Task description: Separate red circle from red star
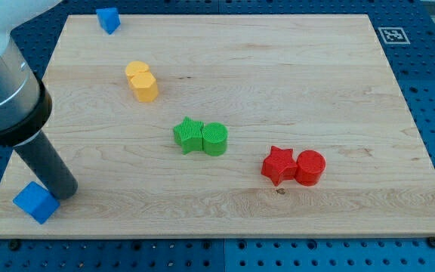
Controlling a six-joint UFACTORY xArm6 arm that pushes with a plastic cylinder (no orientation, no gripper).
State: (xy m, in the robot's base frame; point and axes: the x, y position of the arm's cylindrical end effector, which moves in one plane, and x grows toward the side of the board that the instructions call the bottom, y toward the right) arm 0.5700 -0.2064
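The red circle (310,167) and the red star (279,165) sit side by side and touching at the view's lower right, the star on the left. My tip (65,193) rests on the board at the view's lower left, right beside a blue cube (35,202) and far to the left of both red blocks. The thick dark rod rises up and left from it to the grey arm body.
A green star (189,135) and a green circle (214,139) touch near the board's middle. A yellow block (141,81) lies at the upper left. A blue block (108,20) sits at the top left edge. A wooden board (293,68) lies on a blue pegboard.
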